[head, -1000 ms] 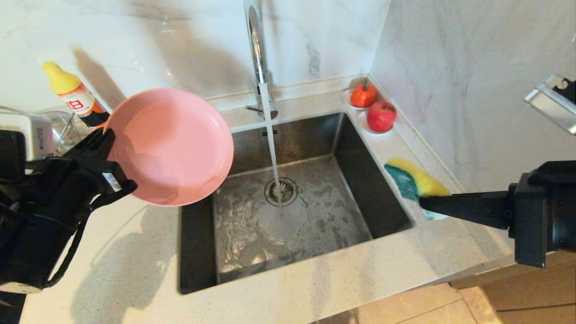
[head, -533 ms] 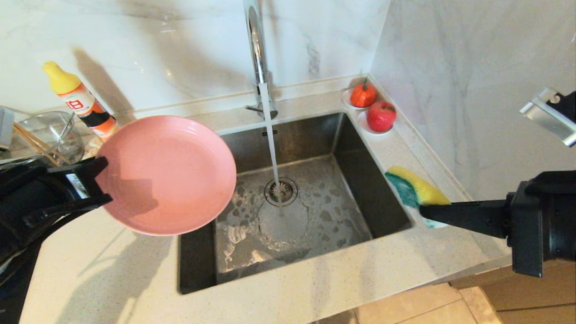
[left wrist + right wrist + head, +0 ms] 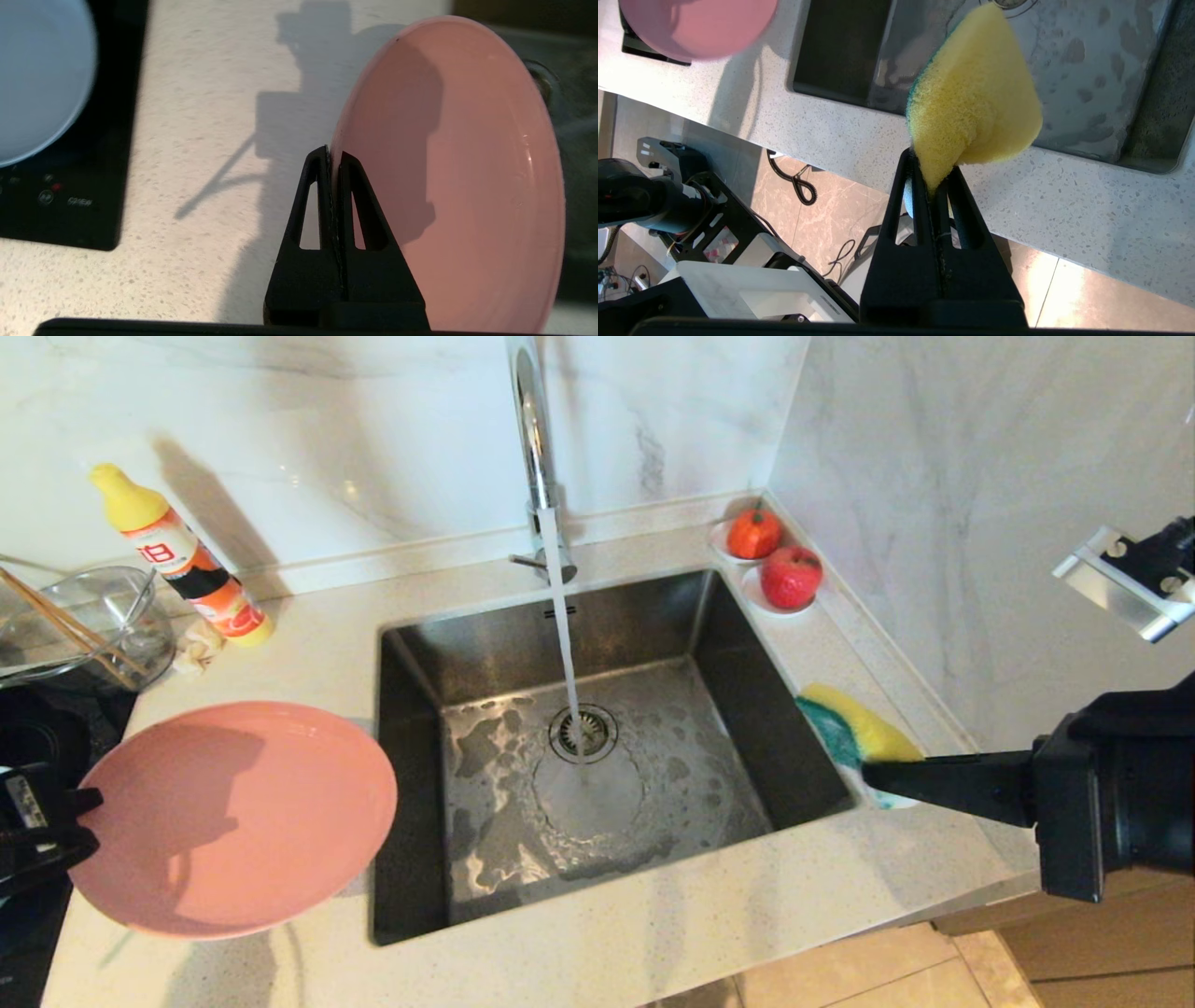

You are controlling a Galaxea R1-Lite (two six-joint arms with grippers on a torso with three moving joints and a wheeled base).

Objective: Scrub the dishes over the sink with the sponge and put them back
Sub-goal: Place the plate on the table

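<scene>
My left gripper (image 3: 79, 817) (image 3: 332, 156) is shut on the rim of the pink plate (image 3: 233, 817) (image 3: 458, 177), which hangs nearly level above the counter left of the sink (image 3: 411, 709). The light blue plate (image 3: 32, 79) lies on a black cooktop (image 3: 107, 186) further left. Over the sink's right edge my right gripper (image 3: 873, 772) (image 3: 930, 163) is shut on one corner of the yellow and green sponge (image 3: 854, 728) (image 3: 976, 98). Water runs from the chrome faucet (image 3: 532, 439) onto the drain strainer (image 3: 583, 733).
A yellow-capped detergent bottle (image 3: 182, 560) and a clear glass bowl (image 3: 84, 621) with chopsticks stand at the back left. Two fruits on white saucers (image 3: 775, 565) sit in the back right corner by the marble wall. The floor shows beyond the counter's front edge.
My left arm has swung the pink plate from tilted over the sink's left rim down and left, levelling it above the counter. The right gripper with the sponge has stayed put.
</scene>
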